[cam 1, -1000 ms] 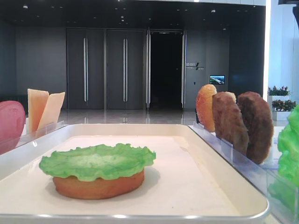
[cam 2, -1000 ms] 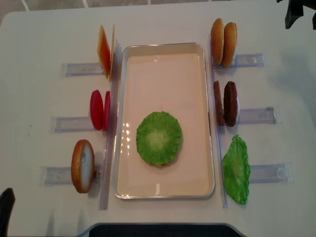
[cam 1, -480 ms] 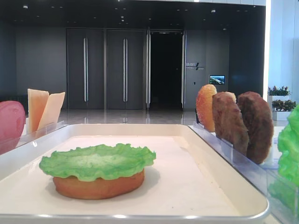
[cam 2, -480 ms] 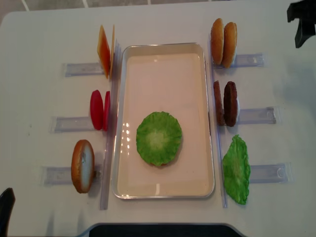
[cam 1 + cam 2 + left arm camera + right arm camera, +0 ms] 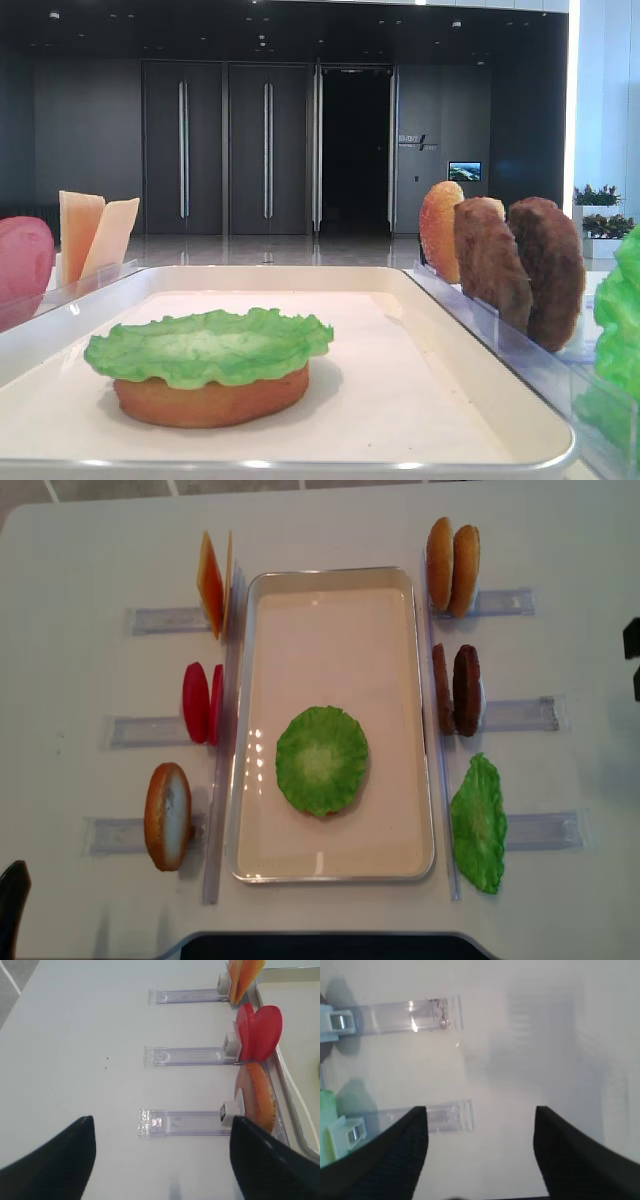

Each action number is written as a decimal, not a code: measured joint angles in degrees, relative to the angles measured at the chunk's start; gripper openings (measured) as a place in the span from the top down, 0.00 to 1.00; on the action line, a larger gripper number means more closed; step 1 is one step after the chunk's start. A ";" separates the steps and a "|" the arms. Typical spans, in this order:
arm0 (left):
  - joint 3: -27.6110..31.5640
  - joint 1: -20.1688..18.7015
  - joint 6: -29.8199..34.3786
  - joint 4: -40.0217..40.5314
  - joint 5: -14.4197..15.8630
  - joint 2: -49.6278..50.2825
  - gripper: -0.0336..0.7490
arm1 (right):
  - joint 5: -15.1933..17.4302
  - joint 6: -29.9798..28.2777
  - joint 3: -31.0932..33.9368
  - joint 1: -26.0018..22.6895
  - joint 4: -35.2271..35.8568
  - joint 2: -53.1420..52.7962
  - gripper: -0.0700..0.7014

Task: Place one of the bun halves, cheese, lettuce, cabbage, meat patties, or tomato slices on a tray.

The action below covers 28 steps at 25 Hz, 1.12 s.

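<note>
You're looking at a glossy cream tray [image 5: 332, 578] with a shiny rim, clear plastic racks [image 5: 520, 714], rough grainy meat patties [image 5: 520, 262], a matt ruffled lettuce [image 5: 322, 759], smooth tomato slices [image 5: 260, 1031], and a matt white table [image 5: 90, 560].

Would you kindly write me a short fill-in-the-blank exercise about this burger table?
1. The lettuce in the tray lies on a ____.
2. The patties stand on the tray's ____ side in the overhead view.
3. The tomato slices stand between the cheese and a ____.

Missing words: bun; right; bun
</note>
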 joint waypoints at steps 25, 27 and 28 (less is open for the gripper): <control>0.00 0.00 0.00 0.00 0.00 0.00 0.14 | 0.32 1.15 25.10 0.00 -7.46 -59.71 0.31; 0.00 0.00 0.00 0.00 0.00 0.00 0.14 | 0.32 1.27 25.21 0.00 -7.73 -62.52 0.31; 0.00 0.00 0.00 0.00 0.00 0.00 0.14 | 0.27 1.27 25.21 0.00 -8.01 -63.88 0.31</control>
